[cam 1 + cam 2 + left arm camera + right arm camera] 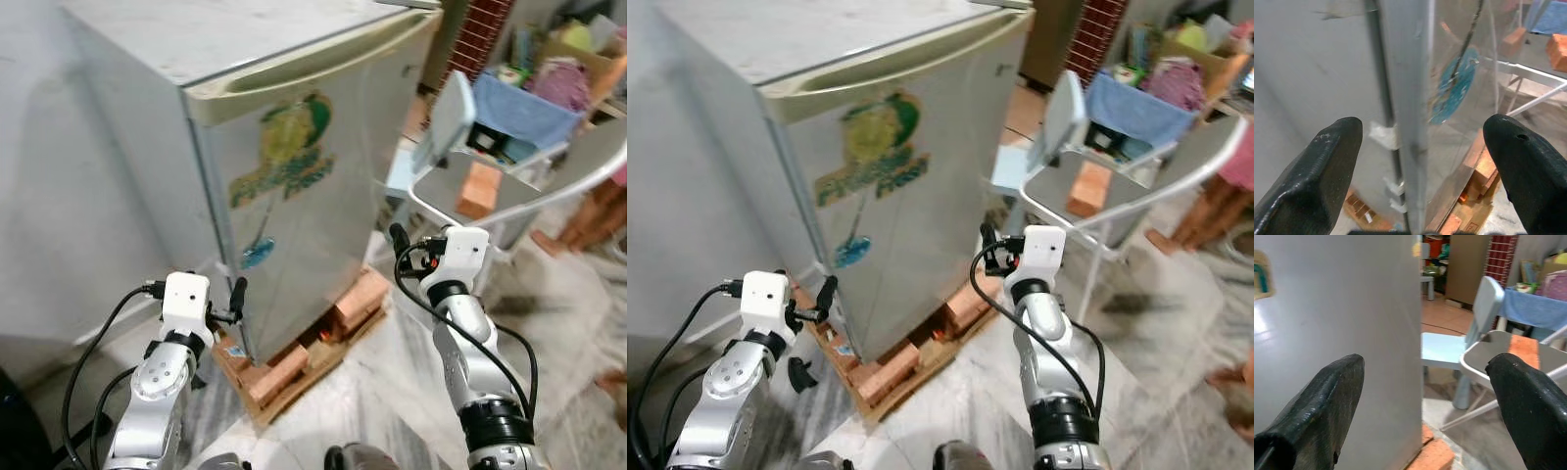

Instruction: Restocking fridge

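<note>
A small silver fridge [304, 215] stands with its door shut, a green and yellow sticker [289, 147] on the front. It rests on bricks and a wooden pallet [294, 367]. My left gripper [230, 304] is open at the door's lower left corner. In the left wrist view its fingers [1332, 161] straddle the door's edge seam, near a blue sticker [1454, 90]. My right gripper [400, 245] is open beside the fridge's lower right corner. In the right wrist view that corner runs between its fingers [1327, 401]. Neither gripper holds anything.
A white folding chair [529, 201] with a brick [480, 189] on it stands close on the right, and a pale blue chair [446, 117] behind it. A person's legs [598, 211] are at the far right. A grey wall [59, 196] lies to the left, marble floor in front.
</note>
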Motion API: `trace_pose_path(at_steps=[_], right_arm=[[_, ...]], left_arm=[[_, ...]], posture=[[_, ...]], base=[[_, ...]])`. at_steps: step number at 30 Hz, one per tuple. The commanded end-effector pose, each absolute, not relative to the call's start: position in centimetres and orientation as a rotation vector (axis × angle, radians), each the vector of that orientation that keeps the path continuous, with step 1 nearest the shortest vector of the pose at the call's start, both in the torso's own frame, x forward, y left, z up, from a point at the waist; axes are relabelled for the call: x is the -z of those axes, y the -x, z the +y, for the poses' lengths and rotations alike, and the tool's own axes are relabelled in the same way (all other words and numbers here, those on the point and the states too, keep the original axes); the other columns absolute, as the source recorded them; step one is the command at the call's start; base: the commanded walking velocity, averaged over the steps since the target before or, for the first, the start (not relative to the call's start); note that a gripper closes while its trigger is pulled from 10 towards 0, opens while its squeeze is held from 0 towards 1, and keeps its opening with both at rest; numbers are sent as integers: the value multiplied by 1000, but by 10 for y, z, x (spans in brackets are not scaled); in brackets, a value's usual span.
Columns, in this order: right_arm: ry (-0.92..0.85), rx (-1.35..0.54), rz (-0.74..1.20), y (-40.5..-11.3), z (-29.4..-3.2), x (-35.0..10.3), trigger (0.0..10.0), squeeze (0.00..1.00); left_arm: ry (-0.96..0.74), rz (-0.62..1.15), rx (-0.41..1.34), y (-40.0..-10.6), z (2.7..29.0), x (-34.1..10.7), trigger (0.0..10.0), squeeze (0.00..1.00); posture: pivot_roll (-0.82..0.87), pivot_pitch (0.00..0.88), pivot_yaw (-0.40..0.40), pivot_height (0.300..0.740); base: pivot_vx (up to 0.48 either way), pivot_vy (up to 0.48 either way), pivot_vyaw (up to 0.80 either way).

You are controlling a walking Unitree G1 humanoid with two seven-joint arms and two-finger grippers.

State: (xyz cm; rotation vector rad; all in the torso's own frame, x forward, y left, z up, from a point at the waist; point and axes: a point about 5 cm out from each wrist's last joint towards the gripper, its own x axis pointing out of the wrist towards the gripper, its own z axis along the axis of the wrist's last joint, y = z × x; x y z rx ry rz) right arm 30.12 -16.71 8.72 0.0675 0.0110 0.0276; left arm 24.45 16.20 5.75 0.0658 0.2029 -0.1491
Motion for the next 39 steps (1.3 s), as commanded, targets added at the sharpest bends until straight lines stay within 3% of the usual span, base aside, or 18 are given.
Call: trace_pose_path(at_steps=[1,17,29,39], right_arm=[[-62,-33,9,-304,-167,-90,10000,0],[-63,-37,4,-303,-165,-89,10000,0],[-65,-32,10,-303,-165,-88,10000,0],[-55,-15,21,-302,-167,-87,10000,0]], left_arm=[[-67,195,147,-245,163,-60,10000,0],[-76,198,151,-245,163,-61,10000,0],[-74,187,153,-244,163,-63,10000,0],[-62,181,181,-243,161,-64,10000,0]], posture=[[108,17,-30,740],[108,19,-24,740],[116,21,-27,740],[113,21,-28,740]], base=[[0,0,-525],[0,-18,0],[0,433,0],[0,0,-359]])
